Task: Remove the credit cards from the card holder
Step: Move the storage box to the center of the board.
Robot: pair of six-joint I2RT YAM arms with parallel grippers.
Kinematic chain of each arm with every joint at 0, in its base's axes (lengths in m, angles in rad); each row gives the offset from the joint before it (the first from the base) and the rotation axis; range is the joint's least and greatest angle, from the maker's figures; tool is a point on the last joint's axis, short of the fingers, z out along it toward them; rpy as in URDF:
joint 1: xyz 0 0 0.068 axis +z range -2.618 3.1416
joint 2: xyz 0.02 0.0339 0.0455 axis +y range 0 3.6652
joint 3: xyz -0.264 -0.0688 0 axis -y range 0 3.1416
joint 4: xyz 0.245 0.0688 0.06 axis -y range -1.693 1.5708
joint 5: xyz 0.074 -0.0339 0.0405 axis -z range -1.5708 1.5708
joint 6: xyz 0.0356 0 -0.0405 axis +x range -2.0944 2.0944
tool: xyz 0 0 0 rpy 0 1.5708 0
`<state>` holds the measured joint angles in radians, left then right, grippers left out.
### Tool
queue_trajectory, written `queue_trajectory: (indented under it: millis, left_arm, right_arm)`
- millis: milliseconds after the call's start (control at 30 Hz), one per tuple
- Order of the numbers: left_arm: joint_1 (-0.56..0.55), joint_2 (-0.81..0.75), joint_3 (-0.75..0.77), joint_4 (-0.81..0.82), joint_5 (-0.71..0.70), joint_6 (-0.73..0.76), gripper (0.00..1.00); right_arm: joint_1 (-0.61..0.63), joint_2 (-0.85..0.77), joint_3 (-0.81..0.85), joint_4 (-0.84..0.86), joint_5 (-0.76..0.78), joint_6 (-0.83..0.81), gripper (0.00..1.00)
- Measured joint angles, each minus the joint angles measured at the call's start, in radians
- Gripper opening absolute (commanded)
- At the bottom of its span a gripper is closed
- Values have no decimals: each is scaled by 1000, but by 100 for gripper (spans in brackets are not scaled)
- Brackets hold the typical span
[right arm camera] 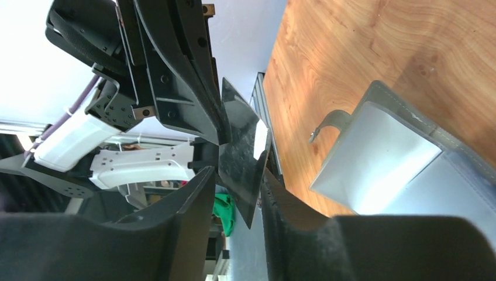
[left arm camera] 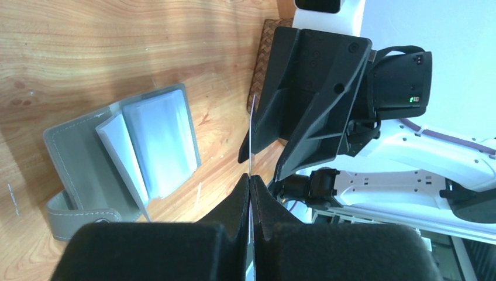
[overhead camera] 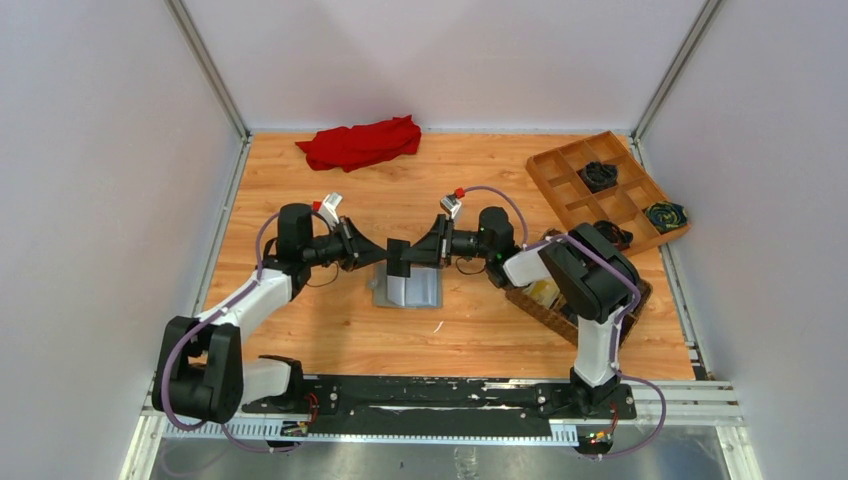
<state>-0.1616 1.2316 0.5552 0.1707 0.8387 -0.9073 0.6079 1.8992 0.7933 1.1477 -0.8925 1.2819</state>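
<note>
Grey card holder lies open; left jaws clamp a card.

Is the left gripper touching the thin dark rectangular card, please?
Touching: the left wrist view shows the left gripper pinched shut on the card's edge.

The left pincer is clamped, right pincer parted.

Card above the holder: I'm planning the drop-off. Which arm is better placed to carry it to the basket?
Right, probably. The right hand straddles the card pinched in the left hand, and the basket lies on the right arm's side, across the holder from the left.
</note>
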Motion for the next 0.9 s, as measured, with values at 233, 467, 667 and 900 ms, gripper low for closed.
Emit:
queue_trajectory:
  millis: [233, 467, 667, 900]
  left_arm:
    - [0, -13, 0, 0, 0, -9, 0]
    - [0, -19, 0, -10, 7, -10, 22]
    - [-3, -53, 4, -9, 21, -36, 63]
    - [-4, -103, 42, -7, 33, -61, 66]
  right_arm:
    - [0, 29, 0, 82, -9, 61, 14]
    - [0, -18, 0, 2, -23, 31, 0]
    - [-3, -224, 59, -521, 50, -235, 0]
    - [-146, -506, 193, -1266, 361, -600, 0]
